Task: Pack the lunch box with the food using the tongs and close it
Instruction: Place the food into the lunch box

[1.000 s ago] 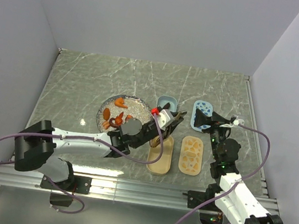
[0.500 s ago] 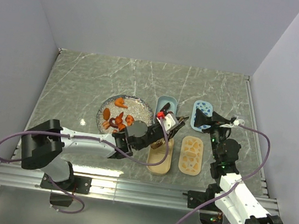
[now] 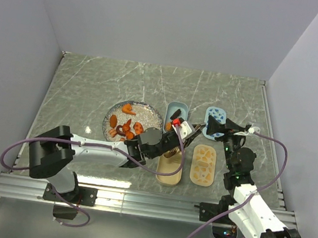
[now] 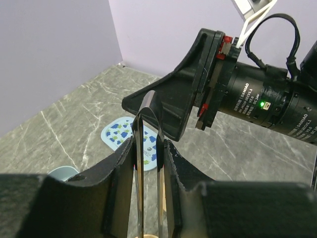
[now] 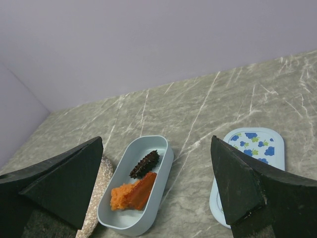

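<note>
My left gripper (image 3: 182, 128) is shut on the tongs (image 3: 189, 134), hovering between the plate and the lids; in the left wrist view the two thin tong arms (image 4: 140, 148) stand upright between my pads (image 4: 172, 163). Orange and reddish food (image 3: 126, 124) lies on the speckled plate (image 3: 148, 113). The pale blue lunch box tub (image 3: 177, 108) holds three pieces of food (image 5: 141, 181): one dark brown, one orange, one reddish. Its flower-patterned lid (image 3: 215, 114) lies flat to the right. My right gripper (image 3: 222, 126) hangs open and empty above tub and lid, jaws wide apart.
A beige tub (image 3: 169, 172) and its beige lid (image 3: 203, 163) lie near the front, between the two arms. The left arm reaches across the beige tub. Grey walls enclose the marble table. The right gripper's body (image 4: 198, 89) is close in front of the tongs.
My left arm has carried the tongs slightly to the right and a little lower. The right arm has stayed still.
</note>
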Controlling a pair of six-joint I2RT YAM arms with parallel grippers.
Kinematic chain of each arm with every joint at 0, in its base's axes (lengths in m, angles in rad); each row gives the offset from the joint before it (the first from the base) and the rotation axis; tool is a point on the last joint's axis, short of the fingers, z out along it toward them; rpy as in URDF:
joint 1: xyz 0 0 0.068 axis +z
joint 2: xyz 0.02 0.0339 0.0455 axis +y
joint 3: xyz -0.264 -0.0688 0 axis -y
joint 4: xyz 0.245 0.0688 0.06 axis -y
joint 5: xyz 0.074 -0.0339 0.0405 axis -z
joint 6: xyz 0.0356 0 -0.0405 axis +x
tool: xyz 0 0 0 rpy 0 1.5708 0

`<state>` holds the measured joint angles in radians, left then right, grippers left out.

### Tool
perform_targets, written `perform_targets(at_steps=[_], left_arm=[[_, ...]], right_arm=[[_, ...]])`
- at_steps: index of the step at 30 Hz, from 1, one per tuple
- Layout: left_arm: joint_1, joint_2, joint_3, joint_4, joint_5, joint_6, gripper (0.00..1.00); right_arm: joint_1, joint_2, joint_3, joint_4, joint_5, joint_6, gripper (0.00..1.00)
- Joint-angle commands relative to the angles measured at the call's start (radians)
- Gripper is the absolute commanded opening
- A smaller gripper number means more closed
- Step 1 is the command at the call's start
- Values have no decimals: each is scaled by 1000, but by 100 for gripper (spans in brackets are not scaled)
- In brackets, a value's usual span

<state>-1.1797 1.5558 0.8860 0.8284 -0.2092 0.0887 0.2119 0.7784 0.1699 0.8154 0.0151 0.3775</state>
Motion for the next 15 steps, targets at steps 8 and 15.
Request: perform_targets(at_steps=[8, 15], left_arm=[[-8, 21, 36, 75, 1, 17, 18], [-8, 12, 18, 98, 5, 11, 34]], right_arm=[[6, -5, 23, 45, 3, -5, 96], [7, 1, 26, 44, 2, -5, 96]])
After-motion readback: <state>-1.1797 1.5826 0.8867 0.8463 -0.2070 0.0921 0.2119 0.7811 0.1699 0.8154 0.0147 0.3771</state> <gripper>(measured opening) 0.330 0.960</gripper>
